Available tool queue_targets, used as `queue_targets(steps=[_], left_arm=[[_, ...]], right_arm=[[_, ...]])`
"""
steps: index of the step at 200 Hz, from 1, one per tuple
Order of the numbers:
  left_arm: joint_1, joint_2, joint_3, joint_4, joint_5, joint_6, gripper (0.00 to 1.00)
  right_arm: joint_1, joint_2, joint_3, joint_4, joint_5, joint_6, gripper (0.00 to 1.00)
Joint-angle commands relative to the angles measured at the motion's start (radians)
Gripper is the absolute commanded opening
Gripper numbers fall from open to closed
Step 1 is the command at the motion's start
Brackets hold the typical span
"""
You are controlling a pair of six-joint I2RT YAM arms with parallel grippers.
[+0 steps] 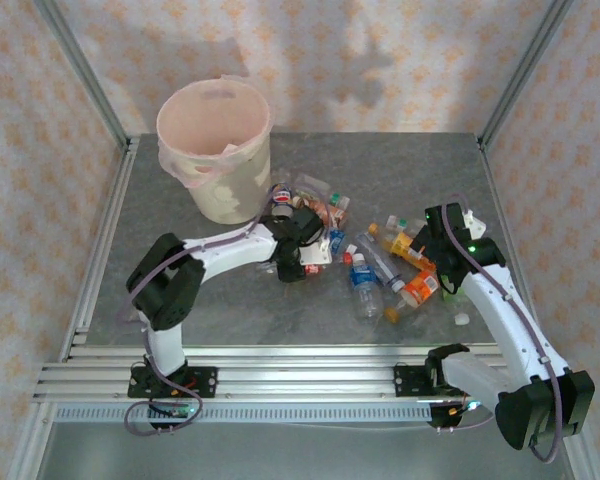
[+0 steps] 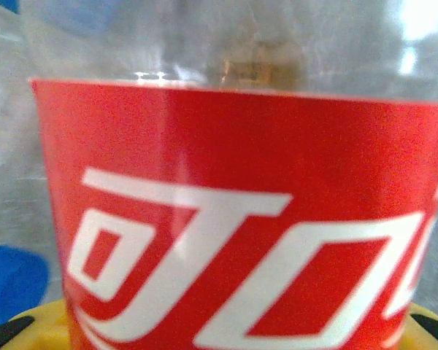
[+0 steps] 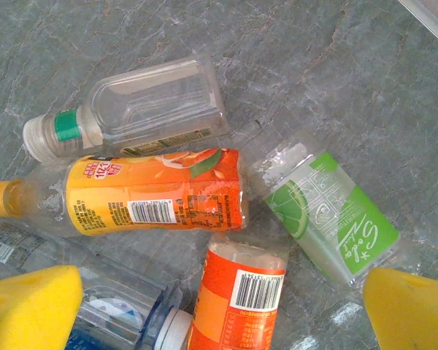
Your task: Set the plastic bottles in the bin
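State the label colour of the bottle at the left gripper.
Red with white lettering, on a clear plastic bottle; the left wrist view shows it best.

A grey marbled table [image 1: 400, 170] stands between walls [image 1: 380, 70] of pale orange-flowered wallpaper, with aluminium posts [image 1: 82, 70] at its far corners and rails [image 1: 300, 372] along its near edge.

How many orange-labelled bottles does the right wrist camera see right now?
2. One orange-labelled bottle lies across the middle, cap left; the second bottle sits at the bottom edge, barcode showing. More may be hidden off-frame.
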Motion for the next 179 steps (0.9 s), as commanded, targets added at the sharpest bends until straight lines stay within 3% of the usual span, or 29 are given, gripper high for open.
queue_targets(steps=[1, 93, 136, 179], left_arm=[[-0.023, -0.133, 0.008, -0.057, -0.015, -0.020, 0.48], [-0.039, -0.491, 0.100, 0.078, -0.031, -0.130, 0.48], [0.024, -0.522, 0.243, 0.142, -0.039, -0.237, 0.48], [0.133, -0.464, 0.421, 0.150, -0.150, -0.298, 0.48]], right_arm=[[0.005, -0.004, -0.003, -0.007, 0.034, 0.001, 0.99], [0.006, -0.004, -0.003, 0.020, 0.005, 0.005, 0.99], [0.006, -0.017, -0.006, 0.016, -0.004, 0.007, 0.99], [0.006, -0.047, -0.019, 0.013, -0.002, 0.013, 0.99]])
